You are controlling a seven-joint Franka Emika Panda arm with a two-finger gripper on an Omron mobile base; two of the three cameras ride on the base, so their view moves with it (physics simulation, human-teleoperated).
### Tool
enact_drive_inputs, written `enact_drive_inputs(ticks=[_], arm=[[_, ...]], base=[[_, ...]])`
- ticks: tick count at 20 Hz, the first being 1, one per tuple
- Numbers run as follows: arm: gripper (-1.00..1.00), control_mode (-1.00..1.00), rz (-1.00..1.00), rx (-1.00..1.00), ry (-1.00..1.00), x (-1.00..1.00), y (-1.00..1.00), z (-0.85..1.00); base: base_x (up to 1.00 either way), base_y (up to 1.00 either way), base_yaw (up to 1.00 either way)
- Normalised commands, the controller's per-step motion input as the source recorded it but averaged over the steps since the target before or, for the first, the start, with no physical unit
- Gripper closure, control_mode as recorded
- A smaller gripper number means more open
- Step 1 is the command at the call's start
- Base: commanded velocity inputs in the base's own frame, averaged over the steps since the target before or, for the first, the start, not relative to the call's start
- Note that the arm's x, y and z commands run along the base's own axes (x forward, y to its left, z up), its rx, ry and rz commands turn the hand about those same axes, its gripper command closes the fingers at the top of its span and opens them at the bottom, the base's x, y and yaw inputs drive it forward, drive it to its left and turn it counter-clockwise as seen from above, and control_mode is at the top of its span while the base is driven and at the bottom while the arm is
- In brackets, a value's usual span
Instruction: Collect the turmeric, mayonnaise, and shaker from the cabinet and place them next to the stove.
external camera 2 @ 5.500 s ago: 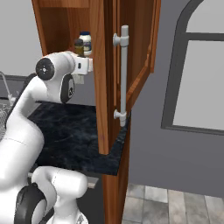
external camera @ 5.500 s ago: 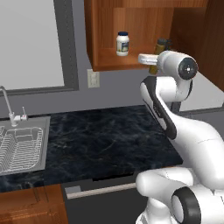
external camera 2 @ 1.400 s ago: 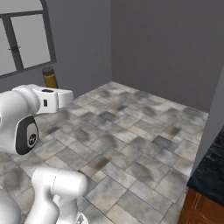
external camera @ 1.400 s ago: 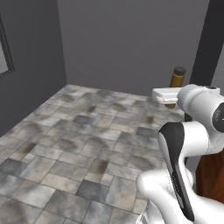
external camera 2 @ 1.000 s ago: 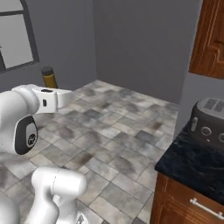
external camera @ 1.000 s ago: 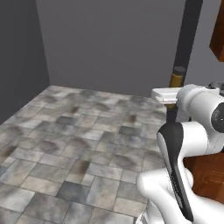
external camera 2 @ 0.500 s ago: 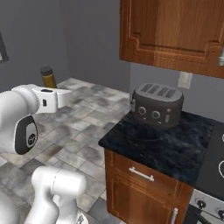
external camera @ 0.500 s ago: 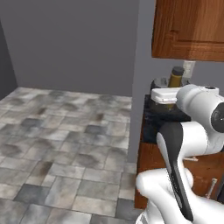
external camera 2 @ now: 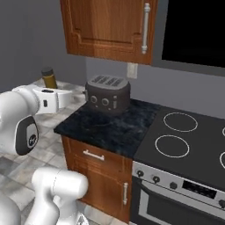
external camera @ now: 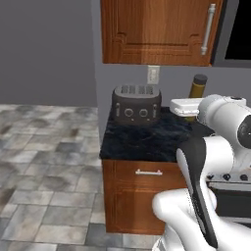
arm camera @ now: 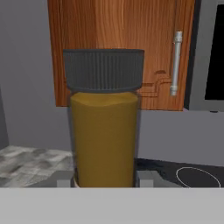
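Gripper (arm camera: pixel 105 183) clamped on slim olive-yellow turmeric bottle with dark cap (arm camera: pixel 104 118), upright: transport step. Next, I'd guess: set it on dark marble surface (external camera 2: pixel 110 127) beside black glass stove (external camera 2: pixel 189 143), at the toaster's (external camera 2: pixel 107 94) 3 o'clock.

Grey toaster (external camera: pixel 136 105) on dark stone counter (external camera: pixel 147 142)

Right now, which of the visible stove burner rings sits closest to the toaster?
The rear-left ring on the stove; it lies level with the toaster, just across the dark counter, while the front-left ring sits nearer the knobs.
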Motion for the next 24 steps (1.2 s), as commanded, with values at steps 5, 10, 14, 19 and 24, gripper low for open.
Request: enact_drive_inputs(ticks=[5, 10, 14, 19, 24], arm=[[1.00, 1.00, 0.00, 0.00, 0.00, 0.00, 0.00, 0.00], [1.00, 1.00, 0.00, 0.00, 0.00, 0.00, 0.00, 0.00], [1.00, 1.00, 0.00, 0.00, 0.00, 0.00, 0.00, 0.00], [1.00, 1.00, 0.00, 0.00, 0.00, 0.00, 0.00, 0.00], [1.00, 1.00, 0.00, 0.00, 0.00, 0.00, 0.00, 0.00]], base=[[0.00, -0.70, -0.22], [0.00, -0.72, -0.20], [0.00, -0.73, -0.18], [0.10, -0.29, -0.06], [0.41, -0.02, 0.01]])
